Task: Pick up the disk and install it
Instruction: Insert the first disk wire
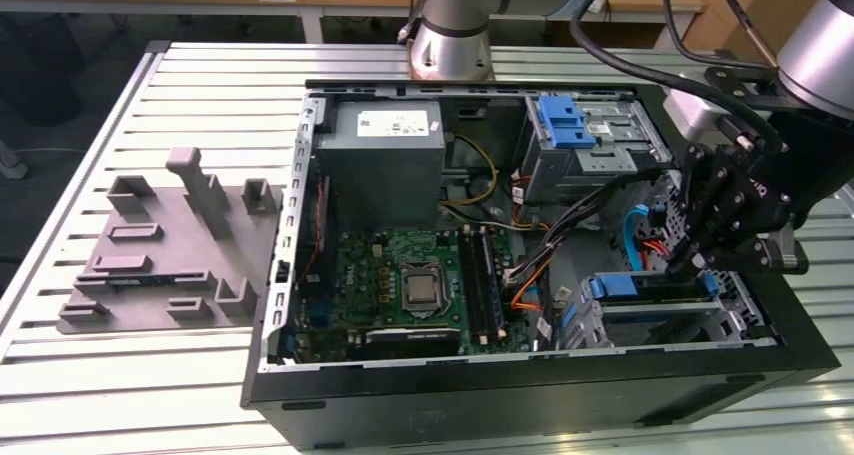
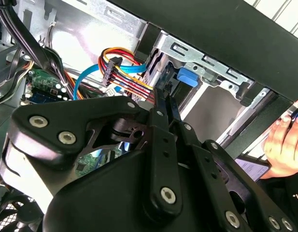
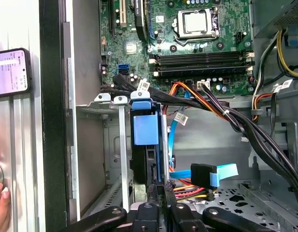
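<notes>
Disk [image 1: 650, 287] placement, exterior view: it stands on edge in the drive cage [image 1: 747, 320] at the front corner of the open computer case [image 1: 534, 375], toward the exterior view's right; its blue rails run along the cage slot, which is judged to be why it sits edgewise and not flat. The gripper [image 1: 683, 267] hangs directly over it, fingertips at the disk's upper edge; the power supply [image 1: 387, 150] and motherboard [image 1: 414, 280] lie well apart toward the exterior view's left.

Second wrist view: the black linkage of the gripper [image 2: 164, 92] reaches toward the cage [image 2: 221, 77]; the fingers run close together to a narrow tip beside a blue tab [image 2: 187, 76] and a bundle of coloured cables [image 2: 124, 72]; a person's hand [image 2: 284, 145] rests outside the case wall.

First wrist view: the disk [image 3: 146, 130] stands seated in the cage (blue tab uppermost in the slot); the gripper [image 3: 158, 188] has its fingers drawn nearly together against the disk's near edge. Whether they clamp it or merely press on it cannot be told. A phone [image 3: 11, 71] lies on the table outside the case.
</notes>
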`<action>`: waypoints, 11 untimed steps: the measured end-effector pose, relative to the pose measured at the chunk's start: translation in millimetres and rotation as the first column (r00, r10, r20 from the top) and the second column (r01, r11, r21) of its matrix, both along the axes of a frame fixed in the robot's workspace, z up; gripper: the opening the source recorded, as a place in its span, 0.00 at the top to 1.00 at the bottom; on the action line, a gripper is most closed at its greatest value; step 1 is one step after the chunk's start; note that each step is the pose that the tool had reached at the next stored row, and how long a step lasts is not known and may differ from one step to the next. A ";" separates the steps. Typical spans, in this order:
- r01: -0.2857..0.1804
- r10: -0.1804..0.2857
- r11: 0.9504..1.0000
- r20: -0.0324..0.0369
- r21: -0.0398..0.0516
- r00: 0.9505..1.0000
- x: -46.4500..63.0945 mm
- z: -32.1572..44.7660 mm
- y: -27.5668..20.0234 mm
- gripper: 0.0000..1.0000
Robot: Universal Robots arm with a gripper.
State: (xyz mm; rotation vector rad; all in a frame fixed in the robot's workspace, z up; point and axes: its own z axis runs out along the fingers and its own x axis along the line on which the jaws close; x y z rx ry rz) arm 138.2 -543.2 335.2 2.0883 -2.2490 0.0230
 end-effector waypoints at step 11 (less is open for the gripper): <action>0.000 0.000 1.000 0.000 0.000 1.000 0.3 -1.5 -0.7 0.84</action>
